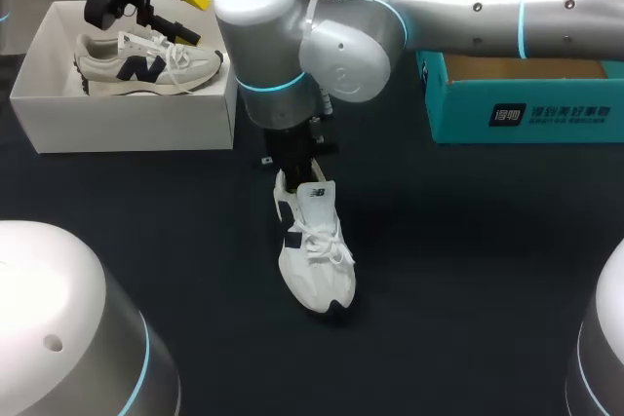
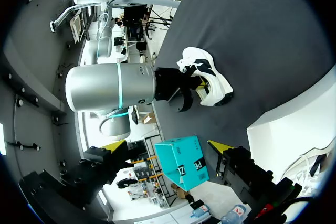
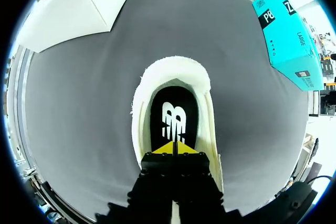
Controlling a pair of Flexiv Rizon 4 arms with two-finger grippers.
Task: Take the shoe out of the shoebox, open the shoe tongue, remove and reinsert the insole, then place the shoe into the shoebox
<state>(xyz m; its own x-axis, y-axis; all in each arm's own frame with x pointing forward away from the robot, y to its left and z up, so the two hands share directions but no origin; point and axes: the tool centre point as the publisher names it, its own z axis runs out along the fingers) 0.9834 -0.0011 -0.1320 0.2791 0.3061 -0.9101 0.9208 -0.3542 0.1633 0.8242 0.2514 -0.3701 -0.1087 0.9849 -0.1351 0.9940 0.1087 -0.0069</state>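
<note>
Right gripper (image 3: 173, 148) — tips pressed together — sits inside the shoe (image 1: 314, 255), over its insole (image 3: 173, 119). Left gripper (image 2: 167, 145) hangs well clear of the shoe, jaws wide.

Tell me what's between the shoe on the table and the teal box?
Nothing. Only bare dark table lies between the shoe and the teal box, as the head view shows.

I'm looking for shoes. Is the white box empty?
Not empty: a beige shoe lies inside the white box.
</note>
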